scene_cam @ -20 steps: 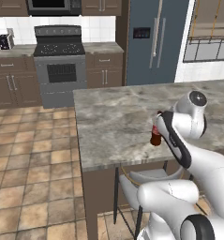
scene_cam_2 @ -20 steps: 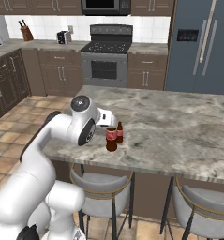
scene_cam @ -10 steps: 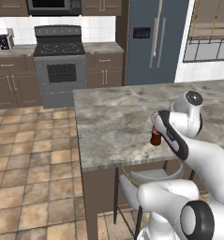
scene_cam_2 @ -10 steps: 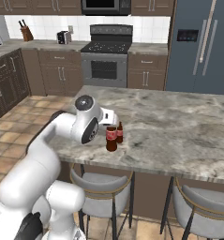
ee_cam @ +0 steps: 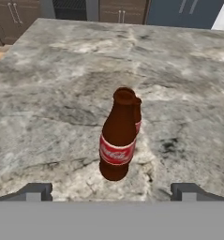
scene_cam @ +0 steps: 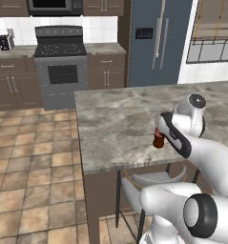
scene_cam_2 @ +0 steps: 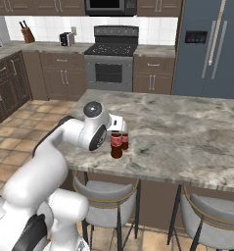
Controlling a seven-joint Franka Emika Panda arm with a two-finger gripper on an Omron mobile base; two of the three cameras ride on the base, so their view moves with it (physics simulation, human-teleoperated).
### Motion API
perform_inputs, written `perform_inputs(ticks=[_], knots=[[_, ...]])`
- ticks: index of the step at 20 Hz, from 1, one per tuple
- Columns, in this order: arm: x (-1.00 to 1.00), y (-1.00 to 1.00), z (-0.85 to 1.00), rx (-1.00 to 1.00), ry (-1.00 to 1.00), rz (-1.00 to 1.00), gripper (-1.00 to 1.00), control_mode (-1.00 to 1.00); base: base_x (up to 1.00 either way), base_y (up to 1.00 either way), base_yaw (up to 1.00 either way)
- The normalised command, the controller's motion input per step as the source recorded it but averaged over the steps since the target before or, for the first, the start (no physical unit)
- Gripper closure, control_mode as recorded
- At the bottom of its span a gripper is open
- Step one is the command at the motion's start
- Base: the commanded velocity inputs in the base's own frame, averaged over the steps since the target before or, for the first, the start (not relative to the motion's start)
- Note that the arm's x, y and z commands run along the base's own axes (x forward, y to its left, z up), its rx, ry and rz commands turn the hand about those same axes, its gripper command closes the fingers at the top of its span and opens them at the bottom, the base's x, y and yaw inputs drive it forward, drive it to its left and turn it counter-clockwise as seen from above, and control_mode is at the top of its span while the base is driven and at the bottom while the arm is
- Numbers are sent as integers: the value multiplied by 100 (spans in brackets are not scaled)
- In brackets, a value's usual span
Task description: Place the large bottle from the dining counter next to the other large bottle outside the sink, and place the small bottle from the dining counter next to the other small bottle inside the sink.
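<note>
1. The big bottle (ee_cam: 117, 140) stands up straight on the dining counter (ee_cam: 57, 84), near the edge by the stools.
2. It is dark brown and has a red band.
3. The small bottle (scene_cam_2: 125, 140) stands right behind it, so close that I cannot tell if they touch. From the hand view the big one hides most of it.
4. The gripper (ee_cam: 111, 191) is wide open and holds nothing.
5. Its two fingertips (ee_cam: 34, 191) sit at neck height on each side of the big bottle, a little in front of it and not touching it.
6. Two grey stools (scene_cam_2: 105, 198) stand under the counter edge.
</note>
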Motion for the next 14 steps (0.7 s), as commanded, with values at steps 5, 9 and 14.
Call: perform_inputs(ticks=[5, 9, 14], knots=[[26, 0, -10, 0, 0, 0, -100, -100, 0, 0, 0], [24, 0, -15, 0, 0, 0, -100, -100, 0, 0, 0], [12, -3, -13, 0, 0, 0, -100, -100, 0, 0, 0]])
